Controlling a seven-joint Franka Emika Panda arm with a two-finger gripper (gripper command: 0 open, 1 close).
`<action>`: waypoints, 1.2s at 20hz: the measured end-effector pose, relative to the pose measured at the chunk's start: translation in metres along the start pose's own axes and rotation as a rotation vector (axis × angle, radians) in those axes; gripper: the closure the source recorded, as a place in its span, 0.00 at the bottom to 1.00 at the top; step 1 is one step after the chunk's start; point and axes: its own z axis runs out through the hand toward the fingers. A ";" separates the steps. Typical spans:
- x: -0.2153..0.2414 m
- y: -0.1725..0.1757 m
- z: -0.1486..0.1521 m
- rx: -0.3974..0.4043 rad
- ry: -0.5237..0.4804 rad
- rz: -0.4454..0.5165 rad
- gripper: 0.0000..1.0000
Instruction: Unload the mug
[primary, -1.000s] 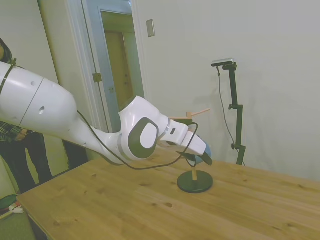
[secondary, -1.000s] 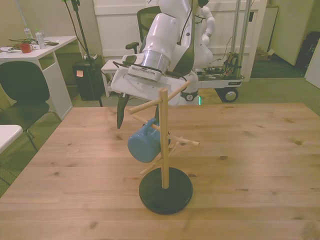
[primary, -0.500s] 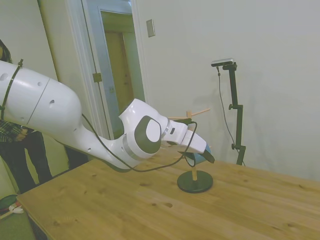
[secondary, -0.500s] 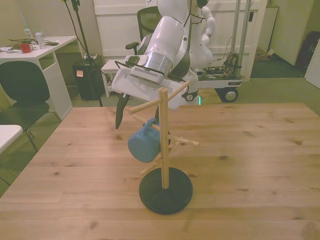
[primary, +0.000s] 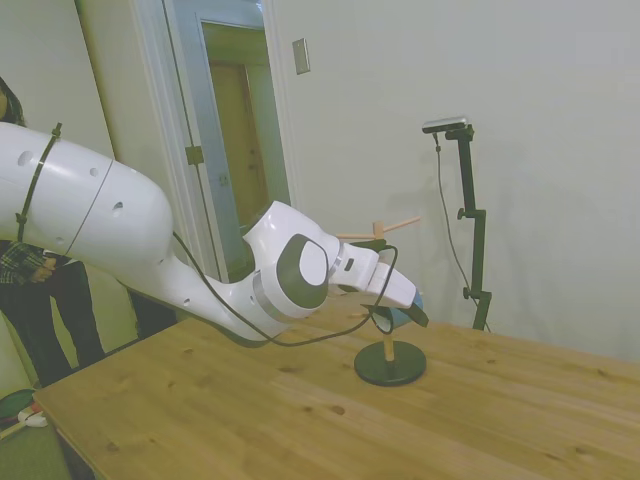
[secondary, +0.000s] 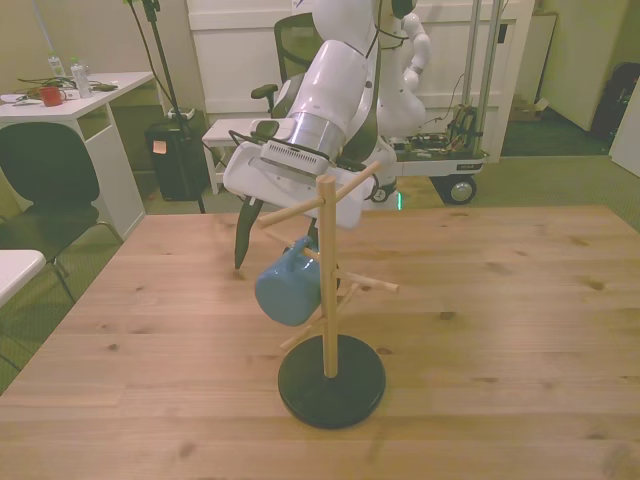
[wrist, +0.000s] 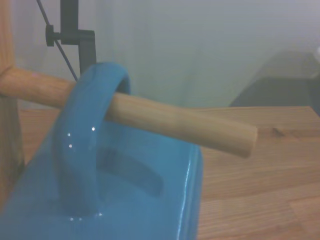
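The light-blue mug (secondary: 287, 296) hangs by its handle on a lower peg of the wooden peg stand (secondary: 328, 310), on the front view's left of the post. My gripper (secondary: 288, 268) reaches in from behind the stand at the mug's height. One dark finger (secondary: 243, 236) shows beside the mug, away from it; the other is hidden behind the mug and post. In the side view the gripper (primary: 417, 317) sits at the mug (primary: 404, 316), above the stand's black base (primary: 390, 363). The wrist view shows the mug's handle (wrist: 80, 150) looped over the peg (wrist: 175, 120) from close by.
Other pegs (secondary: 300, 208) stick out above and to the sides of the mug. A person (primary: 30, 290) stands by the doorway beyond the table's corner. A desk (secondary: 70, 100), a black chair (secondary: 40, 190) and a cart (secondary: 440, 160) stand behind the table.
The arm's elbow and forearm have shifted a little toward the stand. The gripper has stayed at the mug, which still hangs on its peg.
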 end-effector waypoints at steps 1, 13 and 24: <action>0.000 0.000 0.000 0.000 0.000 0.000 1.00; -0.003 -0.004 -0.001 0.006 -0.004 -0.006 1.00; -0.008 -0.009 -0.005 0.020 -0.007 -0.012 1.00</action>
